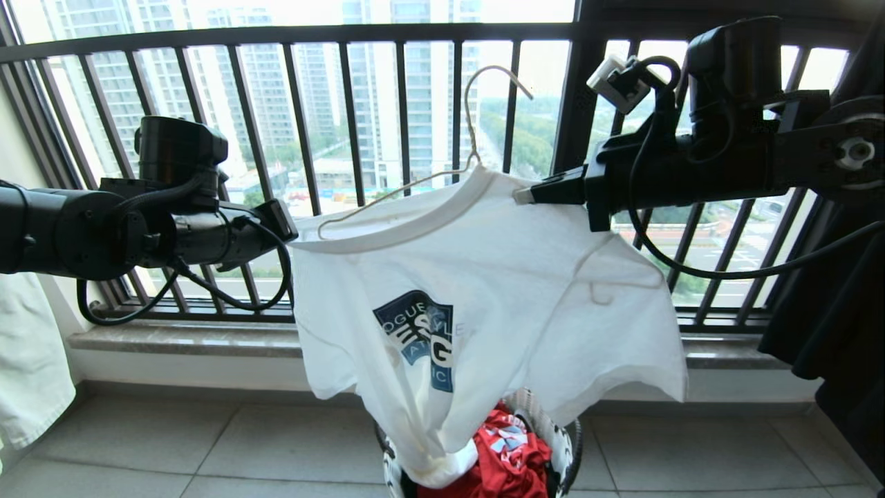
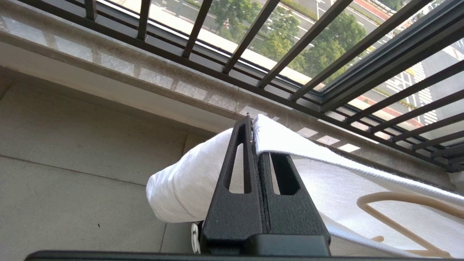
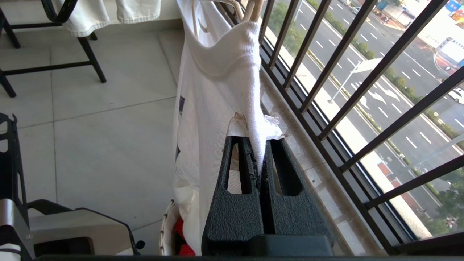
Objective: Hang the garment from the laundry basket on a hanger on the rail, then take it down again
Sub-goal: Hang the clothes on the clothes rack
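Note:
The garment (image 1: 484, 297), a white T-shirt with a blue square logo, hangs stretched between my two grippers above the laundry basket (image 1: 570, 443), and its hem reaches down into the basket. My left gripper (image 1: 290, 232) is shut on the shirt's shoulder edge by the neckband (image 2: 181, 188). My right gripper (image 1: 522, 195) is shut on the other side of the ribbed neck (image 3: 217, 72). The cream wire hanger (image 1: 470, 124) sits inside the neck opening with its hook sticking up free; one arm of it shows bare towards the left gripper. The rail is out of view.
A red garment (image 1: 505, 449) lies in the basket. Black window railing bars (image 1: 346, 104) and a stone ledge (image 1: 173, 339) run close behind the shirt. A white cloth (image 1: 28, 360) hangs at far left, a black garment (image 1: 836, 311) at far right. A black stand (image 3: 54, 65) is on the tiled floor.

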### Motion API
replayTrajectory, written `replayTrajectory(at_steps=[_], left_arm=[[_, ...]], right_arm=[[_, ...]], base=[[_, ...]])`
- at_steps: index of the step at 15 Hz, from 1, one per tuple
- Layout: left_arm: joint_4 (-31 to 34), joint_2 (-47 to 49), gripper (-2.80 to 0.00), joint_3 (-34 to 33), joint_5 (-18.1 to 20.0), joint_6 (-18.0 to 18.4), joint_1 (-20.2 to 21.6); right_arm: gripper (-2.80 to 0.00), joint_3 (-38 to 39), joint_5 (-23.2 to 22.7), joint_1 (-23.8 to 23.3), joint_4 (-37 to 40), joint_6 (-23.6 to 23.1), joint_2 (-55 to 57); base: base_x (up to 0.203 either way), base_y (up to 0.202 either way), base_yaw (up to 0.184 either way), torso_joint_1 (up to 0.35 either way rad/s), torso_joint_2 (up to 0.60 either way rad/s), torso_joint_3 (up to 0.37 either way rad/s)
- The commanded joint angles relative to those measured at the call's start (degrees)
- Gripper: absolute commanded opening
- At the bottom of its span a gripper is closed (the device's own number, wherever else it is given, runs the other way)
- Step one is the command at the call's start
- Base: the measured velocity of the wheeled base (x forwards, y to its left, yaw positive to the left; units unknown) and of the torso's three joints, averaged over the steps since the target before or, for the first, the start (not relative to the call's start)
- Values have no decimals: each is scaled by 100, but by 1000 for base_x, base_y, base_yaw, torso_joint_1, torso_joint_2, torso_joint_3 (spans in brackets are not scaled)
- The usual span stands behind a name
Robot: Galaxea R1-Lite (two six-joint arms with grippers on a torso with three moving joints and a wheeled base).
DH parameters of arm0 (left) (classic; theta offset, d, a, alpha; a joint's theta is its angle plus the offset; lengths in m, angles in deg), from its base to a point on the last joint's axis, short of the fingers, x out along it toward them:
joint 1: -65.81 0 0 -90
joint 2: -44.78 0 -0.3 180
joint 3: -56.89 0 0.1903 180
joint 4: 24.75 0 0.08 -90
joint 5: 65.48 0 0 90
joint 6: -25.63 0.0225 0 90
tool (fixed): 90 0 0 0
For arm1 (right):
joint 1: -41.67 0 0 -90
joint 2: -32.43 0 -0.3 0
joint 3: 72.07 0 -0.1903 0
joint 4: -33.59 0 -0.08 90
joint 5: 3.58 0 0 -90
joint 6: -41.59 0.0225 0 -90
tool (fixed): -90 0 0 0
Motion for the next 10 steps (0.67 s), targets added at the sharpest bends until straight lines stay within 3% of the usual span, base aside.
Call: replayTrajectory(at_steps=[1, 8, 10], left_arm=[[-17, 5, -280, 4, 13, -9, 4], [-7, -92, -280, -22, 57, -26, -41], [11, -101, -280, -22, 61, -42, -129]], right_arm=[[-280, 46, -16, 70, 17, -86, 152], [-280, 79, 37, 410, 8, -174, 440], [-280, 79, 335, 668, -4, -174, 585]], base=[[0, 0, 0, 0, 0, 0], [0, 0, 0, 0, 0, 0], [0, 0, 0, 0, 0, 0]])
